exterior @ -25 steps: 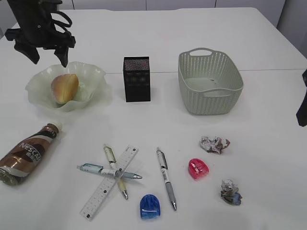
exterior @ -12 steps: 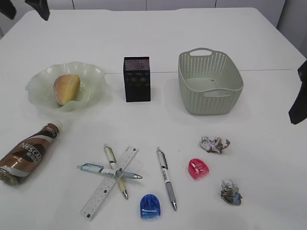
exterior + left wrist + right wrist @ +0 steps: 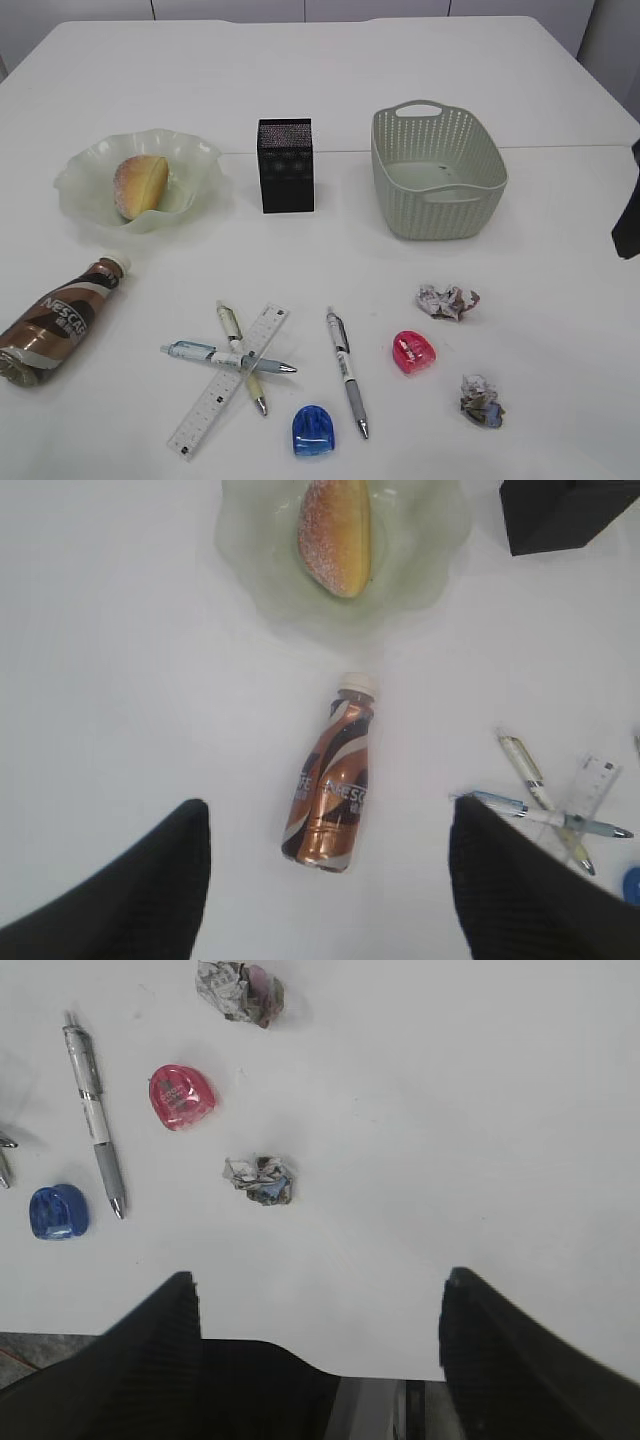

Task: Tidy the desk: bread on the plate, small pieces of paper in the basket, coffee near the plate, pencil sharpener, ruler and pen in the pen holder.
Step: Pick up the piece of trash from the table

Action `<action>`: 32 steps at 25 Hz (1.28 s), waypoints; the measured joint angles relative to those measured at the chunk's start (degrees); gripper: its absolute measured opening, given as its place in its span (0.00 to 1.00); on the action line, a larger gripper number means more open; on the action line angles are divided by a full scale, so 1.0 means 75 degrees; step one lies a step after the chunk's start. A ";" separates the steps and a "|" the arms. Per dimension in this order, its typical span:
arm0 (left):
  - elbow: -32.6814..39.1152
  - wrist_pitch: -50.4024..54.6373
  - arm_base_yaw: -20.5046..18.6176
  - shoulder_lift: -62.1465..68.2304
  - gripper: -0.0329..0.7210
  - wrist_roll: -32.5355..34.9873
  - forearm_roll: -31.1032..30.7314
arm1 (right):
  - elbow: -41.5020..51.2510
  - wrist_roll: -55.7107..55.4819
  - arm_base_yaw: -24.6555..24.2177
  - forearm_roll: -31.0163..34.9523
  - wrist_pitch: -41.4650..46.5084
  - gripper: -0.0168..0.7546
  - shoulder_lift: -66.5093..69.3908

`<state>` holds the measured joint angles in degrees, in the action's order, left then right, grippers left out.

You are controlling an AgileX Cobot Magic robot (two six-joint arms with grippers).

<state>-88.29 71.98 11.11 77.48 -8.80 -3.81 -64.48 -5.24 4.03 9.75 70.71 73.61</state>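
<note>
Left pincer (image 3: 325,880) gone from above plate (image 3: 85,185), spread, empty; bread (image 3: 138,185) plated. Right pincer (image 3: 315,1345) spread, empty. Crumpled paper next, likely.

Pale wall panels (image 3: 300,8) behind (perhaps cabinets); even light.

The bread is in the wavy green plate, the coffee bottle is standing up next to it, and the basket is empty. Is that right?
Not quite. The coffee bottle is lying on its side on the desk, not standing; the exterior and left wrist views both show it. The bread is in the wavy green plate, and the basket is empty.
</note>
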 joint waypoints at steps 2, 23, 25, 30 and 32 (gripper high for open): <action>0.0162 0.0016 0.0000 -0.0632 0.76 0.0000 0.0000 | 0.0000 -0.0145 0.0000 -0.0230 0.0000 0.70 0.0000; 0.0180 0.0057 0.0000 -0.2413 0.76 -0.0075 0.0156 | -0.0015 -0.1933 0.2453 -0.1956 -0.0091 0.56 0.1995; 0.0180 0.0057 0.0000 -0.2417 0.76 -0.0075 0.0156 | -0.0015 -0.1933 0.2468 -0.1893 -0.0298 0.56 0.2303; 0.0180 0.0057 0.0000 -0.2430 0.76 -0.0075 0.0156 | -0.0015 -0.1933 0.2698 -0.1632 -0.0855 0.56 0.2836; 0.0180 0.0071 0.0000 -0.2430 0.75 -0.0075 0.0156 | -0.0015 -0.1933 0.2820 -0.1600 -0.1075 0.56 0.3022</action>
<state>-86.94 72.51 11.11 59.26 -9.36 -2.64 -64.59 -19.74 25.18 -2.24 62.65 96.28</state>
